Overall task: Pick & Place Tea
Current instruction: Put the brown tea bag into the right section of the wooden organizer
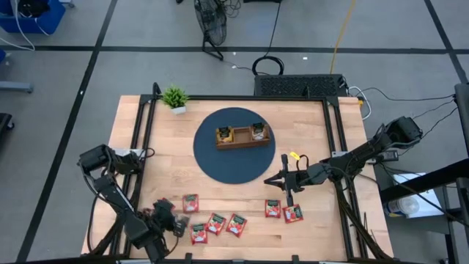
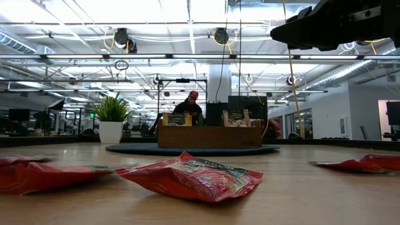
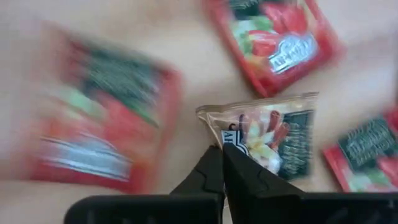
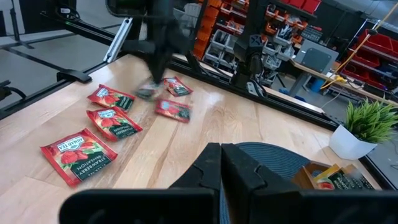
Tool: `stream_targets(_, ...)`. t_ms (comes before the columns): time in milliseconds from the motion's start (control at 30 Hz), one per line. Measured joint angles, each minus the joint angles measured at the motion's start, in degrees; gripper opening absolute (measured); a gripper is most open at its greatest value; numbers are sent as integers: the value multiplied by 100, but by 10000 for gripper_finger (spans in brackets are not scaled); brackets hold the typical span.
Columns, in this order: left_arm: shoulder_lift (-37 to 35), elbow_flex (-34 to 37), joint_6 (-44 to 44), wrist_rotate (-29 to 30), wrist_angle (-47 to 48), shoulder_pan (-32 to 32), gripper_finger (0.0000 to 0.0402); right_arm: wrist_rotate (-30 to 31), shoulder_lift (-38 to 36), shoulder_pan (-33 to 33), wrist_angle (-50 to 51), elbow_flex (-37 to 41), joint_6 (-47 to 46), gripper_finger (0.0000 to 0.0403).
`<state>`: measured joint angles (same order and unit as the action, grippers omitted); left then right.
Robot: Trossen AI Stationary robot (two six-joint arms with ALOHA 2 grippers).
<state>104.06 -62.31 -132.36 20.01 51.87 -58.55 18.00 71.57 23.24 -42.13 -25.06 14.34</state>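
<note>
Closest to the left wrist camera, the left gripper (image 3: 222, 163) has its two dark fingers pressed together on the corner of a pale tea sachet (image 3: 268, 138) printed green and white; the grip appears to hold only the edge of the packet. Red tea sachets (image 1: 215, 223) lie flat around it near the front edge of the table (image 1: 333, 169), with two more red sachets (image 1: 283, 211) just below the right gripper (image 1: 279, 180). In the high view the left gripper sits at the front left of the table, beside the leftmost red packets.

Current step, by judgement: pick-up of one sachet by the left arm, grasp just closed, transfer not yet begun.

The right gripper hovers above the table between the dark round mat (image 1: 220, 163) and the two red sachets, jaws fully together and empty (standby position).

On the mat stands the wooden tray (image 1: 242, 137), which already holds some packets in its end compartments. A small potted plant (image 1: 175, 98) stands at the rear left corner.

Next move calls for a vertical lift clear of neighbouring sachets, then travel toward the tray without losing the corner grip.
</note>
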Motion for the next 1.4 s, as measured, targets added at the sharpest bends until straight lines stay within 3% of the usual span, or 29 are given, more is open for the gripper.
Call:
stream_targets(167, -74, -1058, 30, 477, 2036, 47, 2, 7, 2, -10, 68, 0, -12, 0)
stream_targets(367, -86, -1666, 226, 3135, 3530, 284, 1, 0, 114, -187, 35, 3, -350, 0)
stream_targets(567, -86, -1546, 1471, 5926, 3428, 1186, 1, -2, 559, -464, -498, 22, -394, 0)
stream_targets(733, -91, -1535, 3008, 6948, 2733, 2131, 1, -4, 1128, -849, -1766, 20, -143, 0)
stream_targets(933, -93, -1535, 3442, 6995, 2723, 3143, 1, -57, 1629, -1446, -2851, 20, -141, 23)
stream_targets(1100, -95, -1544, 3771, 6996, 2426, 3762, 1, -595, 1631, -2244, -3408, -50, -423, 106)
stream_targets(1200, -95, -1729, 4852, 6826, 1943, 3928, 1, -688, 1528, -2612, -3428, -70, -572, 156)
stream_targets(1300, -101, -2034, 7397, 5662, 670, 3968, 1, -758, 1307, -2895, -3188, -38, -470, 189)
stream_targets(1400, -103, -2287, 10027, 3354, -958, 4102, 1, -764, 998, -3086, -2611, -37, -526, 204)
